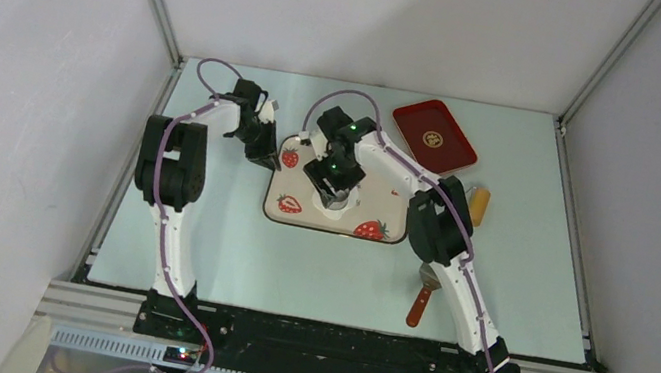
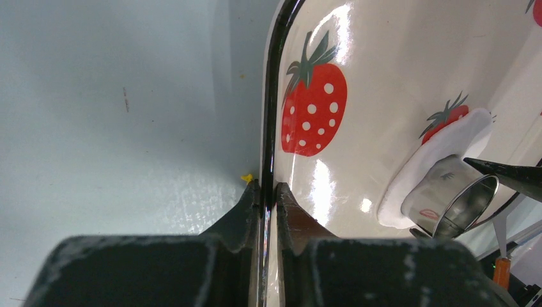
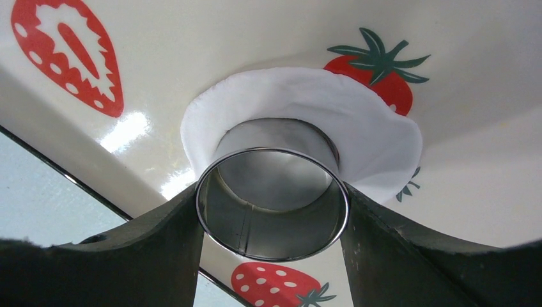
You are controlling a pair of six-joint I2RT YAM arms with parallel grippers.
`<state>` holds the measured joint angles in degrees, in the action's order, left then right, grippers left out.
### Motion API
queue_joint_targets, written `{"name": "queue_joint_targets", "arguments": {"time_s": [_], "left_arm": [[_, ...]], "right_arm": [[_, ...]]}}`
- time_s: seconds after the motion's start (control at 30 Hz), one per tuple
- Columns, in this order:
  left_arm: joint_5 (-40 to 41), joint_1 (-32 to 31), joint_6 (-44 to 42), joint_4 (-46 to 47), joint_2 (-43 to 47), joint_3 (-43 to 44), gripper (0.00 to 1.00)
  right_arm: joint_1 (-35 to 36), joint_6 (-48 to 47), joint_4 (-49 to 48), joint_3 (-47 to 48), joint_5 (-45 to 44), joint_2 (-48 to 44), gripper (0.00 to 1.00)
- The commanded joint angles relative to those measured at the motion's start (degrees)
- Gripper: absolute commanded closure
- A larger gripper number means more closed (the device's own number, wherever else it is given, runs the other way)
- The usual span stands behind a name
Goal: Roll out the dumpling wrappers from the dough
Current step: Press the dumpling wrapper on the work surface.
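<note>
Plain white walls (image 1: 26, 44) enclose a pale blue-grey tabletop (image 1: 195, 245) bearing a glossy cream strawberry-print tray (image 1: 326, 218). The left gripper (image 2: 268, 192) pinches its black rim; the right gripper (image 3: 271, 198) clamps a shiny round metal cutter (image 3: 275, 144) standing on the flattened white dough sheet (image 3: 358, 121) in that tray.

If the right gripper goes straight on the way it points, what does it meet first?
Probably the white dough on the strawberry tray; the metal ring held by the right gripper stands on it.

White arms (image 1: 176, 257), black joints (image 1: 171, 160), purple cables (image 1: 215, 63)
</note>
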<state>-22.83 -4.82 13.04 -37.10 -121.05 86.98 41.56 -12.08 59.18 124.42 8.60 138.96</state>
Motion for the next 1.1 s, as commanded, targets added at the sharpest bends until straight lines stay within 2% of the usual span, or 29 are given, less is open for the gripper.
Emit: {"name": "queue_joint_targets", "arguments": {"time_s": [0.0, 0.23, 0.33, 0.43, 0.57, 0.67, 0.8, 1.07], "left_arm": [[4.5, -0.2, -1.1, 0.1, 1.0, -1.0, 1.00], [4.4, -0.3, -1.0, 0.1, 0.8, -0.9, 1.00], [4.5, -0.3, -1.0, 0.0, 1.0, -1.1, 1.00], [4.7, -0.2, -1.1, 0.0, 1.3, -1.1, 1.00], [4.7, -0.2, -1.1, 0.0, 1.2, -1.2, 1.00], [4.7, -0.2, -1.1, 0.0, 1.2, -1.2, 1.00], [4.5, -0.2, -1.1, 0.0, 1.2, -1.1, 1.00], [4.4, -0.2, -1.1, 0.1, 1.2, -1.1, 1.00]], "right_arm": [[0.5, 2.3, -2.5, -1.3, -3.8, 0.7, 0.81], [1.2, 2.8, -8.4, -10.9, -5.3, -4.4, 0.83], [1.2, 2.9, -9.3, -11.9, -5.1, -4.9, 0.83], [1.2, 2.9, -9.4, -11.4, -4.8, -4.8, 0.78], [0.9, 2.6, -8.8, -9.1, -4.1, -5.0, 0.66], [0.5, 2.0, -8.0, -7.3, -3.6, -5.3, 0.52], [0.2, 1.5, -6.8, -4.6, -3.7, -5.4, 0.38], [0.1, 0.9, -4.8, -1.3, -4.3, -5.5, 0.18]]}}
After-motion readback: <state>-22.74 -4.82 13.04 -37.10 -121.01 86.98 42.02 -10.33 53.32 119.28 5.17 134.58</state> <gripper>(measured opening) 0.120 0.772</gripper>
